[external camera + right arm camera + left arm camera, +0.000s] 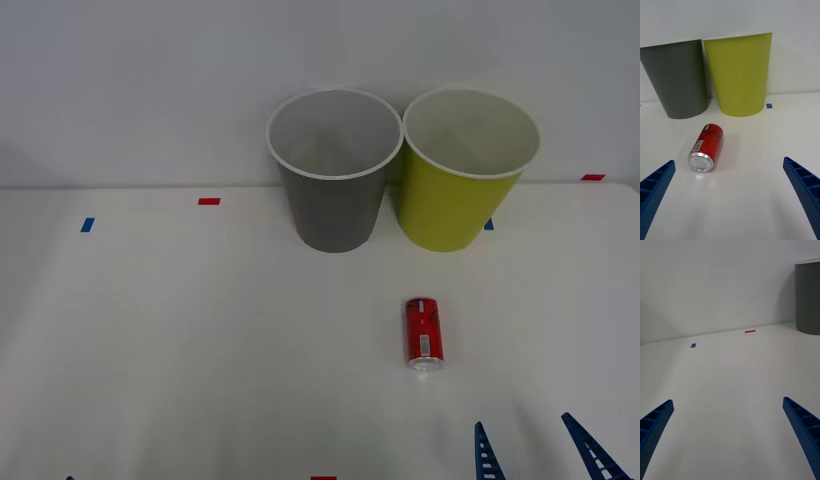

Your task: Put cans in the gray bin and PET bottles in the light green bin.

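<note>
Where table meets white wall: gray bin left, light green bin right, rims nearly touching, both upright, nothing seen inside. Red can on its side on table, in front of the bins, silver end toward robot. Left gripper spread wide over bare table, holding nothing; its wrist view catches gray bin's side plus blue tape and red tape. Right gripper spread wide, empty, near front edge, just short of can.

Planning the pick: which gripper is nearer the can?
Right. The right gripper is open just in front of and to the right of the can; the left gripper, also open, is far off over the table's left side.
</note>
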Action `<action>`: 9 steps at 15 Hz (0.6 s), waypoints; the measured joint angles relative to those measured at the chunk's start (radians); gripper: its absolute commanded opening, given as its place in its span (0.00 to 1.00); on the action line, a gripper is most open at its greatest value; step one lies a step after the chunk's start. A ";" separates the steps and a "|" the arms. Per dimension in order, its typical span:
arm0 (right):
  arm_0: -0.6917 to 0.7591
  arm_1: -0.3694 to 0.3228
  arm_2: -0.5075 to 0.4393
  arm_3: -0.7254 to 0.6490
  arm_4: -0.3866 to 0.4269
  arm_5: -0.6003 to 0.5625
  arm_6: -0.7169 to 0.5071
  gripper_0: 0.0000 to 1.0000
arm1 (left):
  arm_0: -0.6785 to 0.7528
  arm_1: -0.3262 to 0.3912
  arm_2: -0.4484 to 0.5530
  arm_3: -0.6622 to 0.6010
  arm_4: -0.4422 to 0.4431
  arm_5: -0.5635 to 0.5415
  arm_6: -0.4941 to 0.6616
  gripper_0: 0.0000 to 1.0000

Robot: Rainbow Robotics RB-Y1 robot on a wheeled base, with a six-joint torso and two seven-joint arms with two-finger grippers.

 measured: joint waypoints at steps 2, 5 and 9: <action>0.000 0.000 0.000 0.000 0.000 0.000 0.000 1.00 | 0.000 0.000 0.000 0.000 0.000 0.000 0.000 1.00; 0.000 0.000 0.000 0.000 0.000 0.000 0.000 1.00 | 0.000 0.000 0.000 0.000 0.000 0.000 0.000 1.00; 0.000 0.000 0.000 0.000 0.000 0.000 0.000 1.00 | 0.000 0.000 0.000 0.000 0.000 0.000 0.000 1.00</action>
